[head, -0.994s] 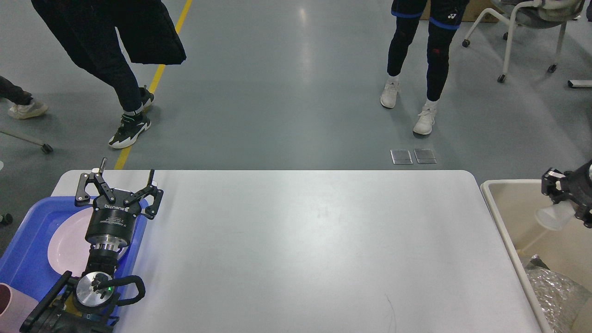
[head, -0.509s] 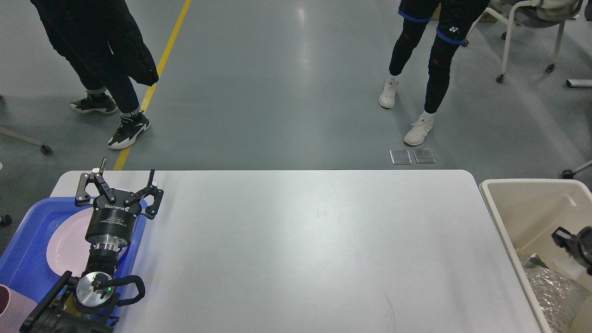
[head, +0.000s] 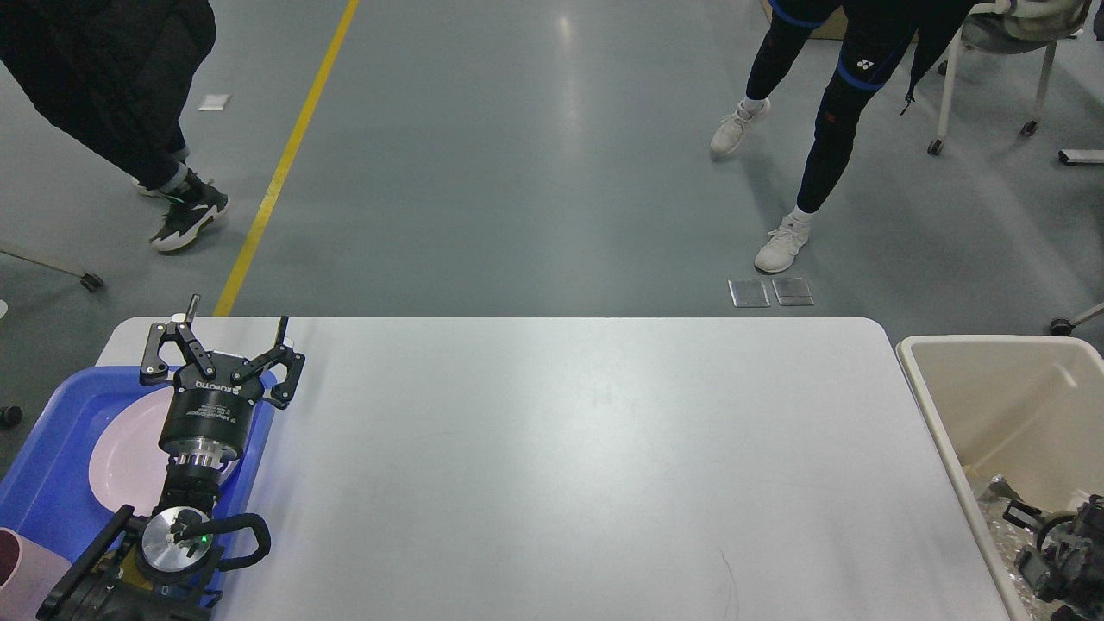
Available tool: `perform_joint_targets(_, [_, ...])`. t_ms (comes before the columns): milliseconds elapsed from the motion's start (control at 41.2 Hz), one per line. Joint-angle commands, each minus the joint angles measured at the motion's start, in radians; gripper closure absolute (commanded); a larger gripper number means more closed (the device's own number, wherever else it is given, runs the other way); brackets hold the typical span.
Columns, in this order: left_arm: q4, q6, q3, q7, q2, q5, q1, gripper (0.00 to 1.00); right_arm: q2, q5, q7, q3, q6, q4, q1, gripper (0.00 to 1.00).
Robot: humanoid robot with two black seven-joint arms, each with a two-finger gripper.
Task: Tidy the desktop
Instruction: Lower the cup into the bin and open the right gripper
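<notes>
Black metal on the left: the left gripper (head: 235, 332) hangs over the far-left corner of the desktop (head: 569, 448), wrist pointing away from the robot, its two fingers (head: 162, 349) spread wide with nothing between them, exactly as a second ago. Under the arm sits the blue tray (head: 52, 466) with a pale pink plate (head: 125, 453) in it and a pink cup (head: 17, 573) at the near edge. Over on the right, big change: the right gripper (head: 1056, 552) has dropped from high above the beige bin (head: 992, 388) down into its near corner beside crinkled silver wrapping (head: 1000, 517); it shows small and dark, so I cannot tell how its jaws stand. The clear cup it carried earlier is gone from sight.
</notes>
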Motion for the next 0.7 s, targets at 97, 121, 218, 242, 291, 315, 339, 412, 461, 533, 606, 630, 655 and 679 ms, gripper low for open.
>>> perform_joint_targets(97, [0.0,0.0,0.0,0.0,0.0,0.0,0.0,0.04,0.003,-0.001,0.0,0.003,-0.081,0.015,-0.003,0.0])
perform_joint_targets(121, [0.0,0.0,0.0,0.0,0.0,0.0,0.0,0.04,0.003,-0.001,0.0,0.004,-0.081,0.015,-0.001,0.0])
perform_joint_targets(218, [0.0,0.0,0.0,0.0,0.0,0.0,0.0,0.04,0.003,-0.001,-0.002,0.003,-0.081,0.015,-0.001,0.0])
perform_joint_targets(242, [0.0,0.0,0.0,0.0,0.0,0.0,0.0,0.04,0.003,-0.001,0.0,0.003,-0.081,0.015,-0.001,0.0])
perform_joint_targets(291, [0.0,0.0,-0.002,0.0,0.0,0.0,0.0,0.04,0.003,-0.001,0.0,0.003,-0.081,0.015,-0.001,0.0])
perform_joint_targets(315, [0.0,0.0,-0.002,0.0,0.0,0.0,0.0,0.04,0.003,-0.001,0.0,0.003,-0.081,0.015,-0.001,0.0])
perform_joint_targets(339, [0.0,-0.001,0.0,0.0,0.0,0.001,0.0,0.04,0.003,-0.001,0.0,0.003,-0.081,0.015,-0.001,0.0])
perform_joint_targets(412, [0.0,-0.001,0.0,0.0,0.0,0.0,0.0,0.04,0.003,-0.001,0.0,0.004,-0.081,0.015,-0.003,0.0])
perform_joint_targets(461, [0.0,0.0,0.0,0.0,0.0,0.0,0.0,0.04,0.003,-0.001,0.0,0.003,-0.079,0.015,-0.003,0.0])
perform_joint_targets(533, [0.0,0.0,0.0,0.0,0.0,0.0,0.0,0.04,0.003,-0.001,-0.002,0.003,-0.079,0.016,-0.001,0.0])
perform_joint_targets(606, [0.0,0.0,0.0,0.0,0.0,0.0,0.0,0.04,0.002,-0.001,-0.002,0.006,-0.076,0.025,0.011,0.0])
perform_joint_targets(630, [0.0,0.0,0.0,0.0,0.0,0.0,0.0,0.04,0.0,-0.001,-0.002,0.004,-0.075,0.031,0.013,0.0])
perform_joint_targets(655, [0.0,0.0,0.0,0.0,0.0,0.0,0.0,0.04,-0.001,-0.001,-0.002,0.004,-0.07,0.041,0.017,0.0])
perform_joint_targets(679, [0.0,0.0,0.0,0.0,0.0,0.0,0.0,0.04,-0.007,-0.001,-0.002,0.003,-0.062,0.053,0.028,0.0])
